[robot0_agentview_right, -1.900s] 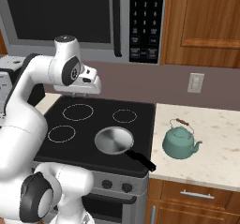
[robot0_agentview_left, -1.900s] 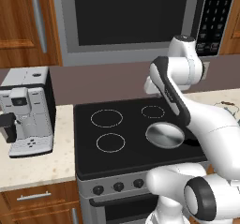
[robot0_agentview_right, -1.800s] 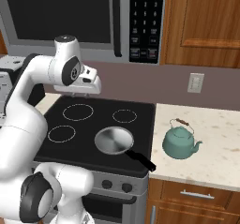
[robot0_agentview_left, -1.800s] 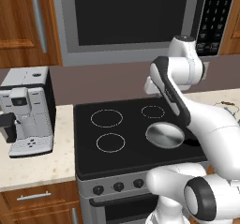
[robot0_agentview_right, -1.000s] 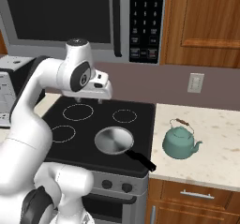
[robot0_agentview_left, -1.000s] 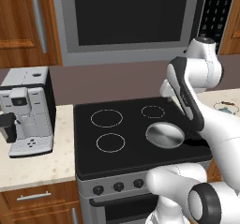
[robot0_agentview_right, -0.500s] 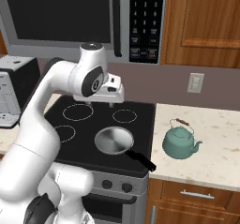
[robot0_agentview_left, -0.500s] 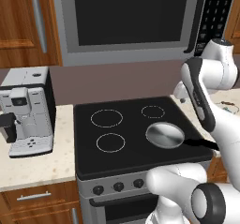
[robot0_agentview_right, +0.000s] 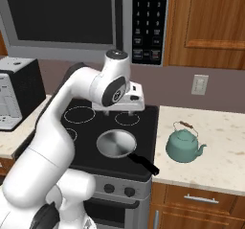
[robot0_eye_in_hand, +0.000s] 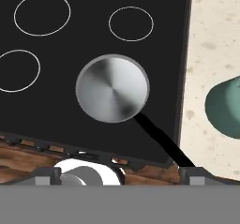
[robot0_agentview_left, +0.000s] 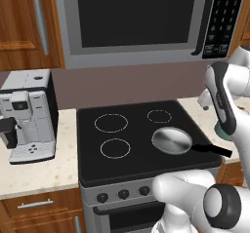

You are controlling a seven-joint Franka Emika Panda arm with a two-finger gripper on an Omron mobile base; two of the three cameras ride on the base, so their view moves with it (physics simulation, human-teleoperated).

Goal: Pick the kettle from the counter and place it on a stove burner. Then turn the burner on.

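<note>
Your pincer hangs high above the cooktop, jaws spread wide and gripping nothing, its 2 tips showing far apart at the bottom of the hand view. The kettle sits upright on the counter, off to the pincer's right and well below it, past the edge of the black glass; in the hand view its teal body shows only at the right margin, cut off by the frame. Directly under the pincer lies the pan, covering 1 ring, its black handle pointing toward the counter corner near the kettle.

The step in hand looks like the reach for the kettle: nothing is lifted yet, and the burner beyond the pan stands bare, as do 2 more rings on the far side of the cooktop.

Your next move, by this view, calls for carrying the pincer rightward until it is over the kettle's arched handle, then turning the jaws across that handle before you descend. Keep clear of the pan handle, which lies just beside the kettle's near side.
</note>
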